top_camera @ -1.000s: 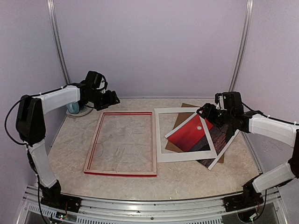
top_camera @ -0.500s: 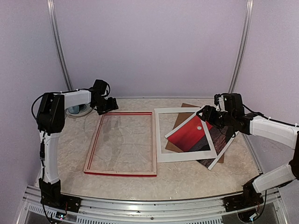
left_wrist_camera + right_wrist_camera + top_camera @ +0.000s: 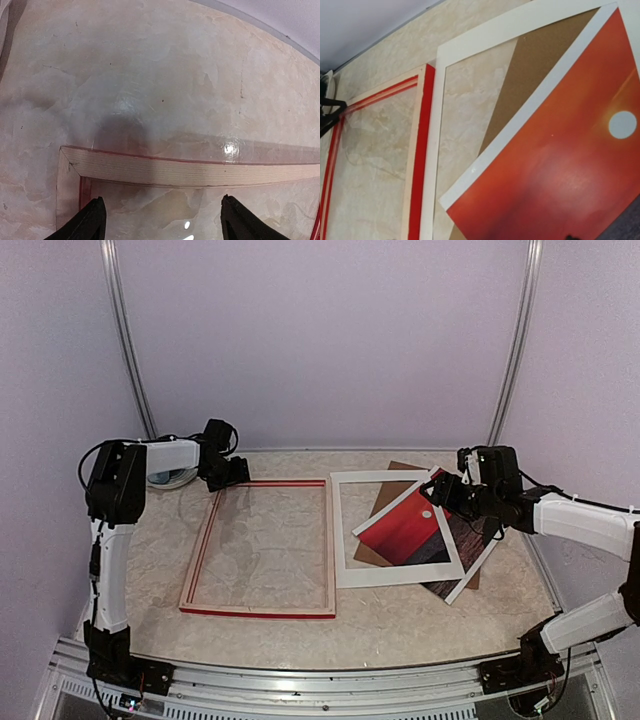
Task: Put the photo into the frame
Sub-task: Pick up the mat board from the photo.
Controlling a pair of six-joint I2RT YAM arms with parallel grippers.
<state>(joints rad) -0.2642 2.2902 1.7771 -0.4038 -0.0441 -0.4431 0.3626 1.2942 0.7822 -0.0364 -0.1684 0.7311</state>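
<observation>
The frame (image 3: 257, 612) lies flat left of centre, pale wood face and red sides, with a clear pane in it. My left gripper (image 3: 234, 473) hovers at its far left corner. In the left wrist view its fingers stand wide apart with nothing between them, just short of the pale wood rail (image 3: 175, 171). The photo (image 3: 404, 528), a red sky with a white sun, lies tilted on the right. My right gripper (image 3: 438, 492) hangs open well above the photo's far corner. The right wrist view shows the photo (image 3: 560, 165) and the frame's red side (image 3: 422, 150), but not the fingers.
A white mat border (image 3: 392, 576) lies right of the frame, overlapping the photo. A brown backing board (image 3: 386, 502) sits under both. A round pale object (image 3: 165, 477) rests at the back left. Side walls stand close to both arms.
The left arm has folded in and lowered, bringing its gripper down to the frame's far left corner. The right gripper has dipped slightly over the photo. Nothing on the table has moved.
</observation>
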